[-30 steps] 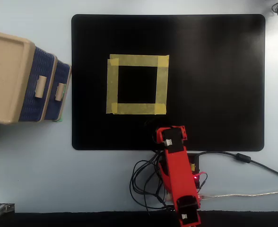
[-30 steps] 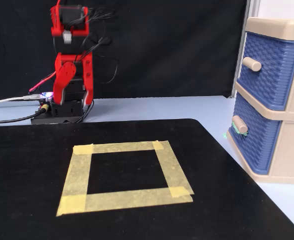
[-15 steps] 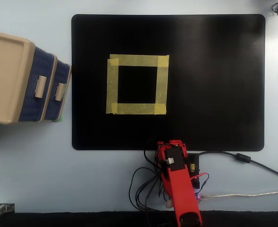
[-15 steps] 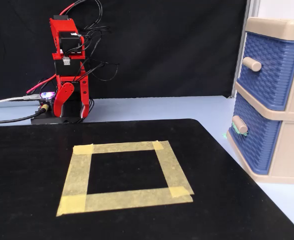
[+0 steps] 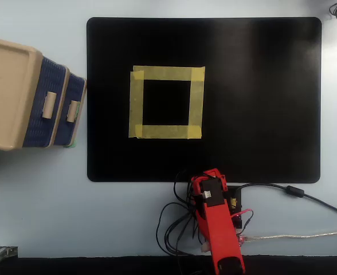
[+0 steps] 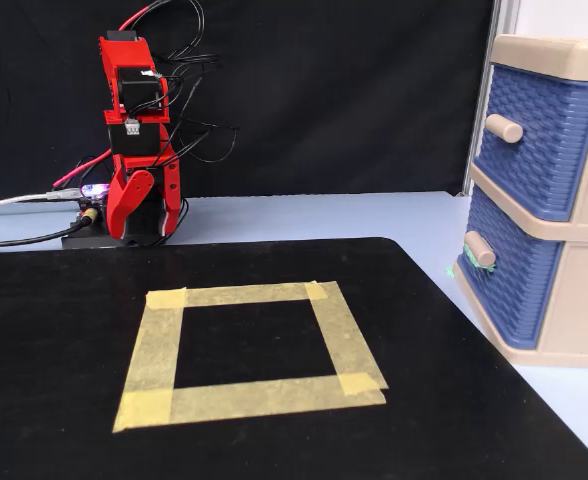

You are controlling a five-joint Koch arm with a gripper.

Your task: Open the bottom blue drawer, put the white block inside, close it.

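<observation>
The bottom blue drawer (image 6: 519, 285) is the lowest one of the beige cabinet (image 6: 584, 300) and is shut, with its small beige handle (image 6: 479, 248) facing the mat. In the overhead view the bottom drawer (image 5: 73, 112) sits at the far left. The white block shows in neither view. My red arm is folded up at its base, far from the cabinet. The gripper (image 6: 139, 225) hangs down by the base, and in the overhead view the gripper (image 5: 206, 179) lies under the arm. Its jaws are not clear enough to tell whether they are open or shut.
A matching upper blue drawer (image 6: 534, 140) is shut above the bottom one. A black mat (image 5: 260, 103) carries a yellow tape square (image 5: 166, 73). Cables (image 5: 174, 223) bunch around the arm's base. A light blue table (image 5: 42, 195) surrounds the mat.
</observation>
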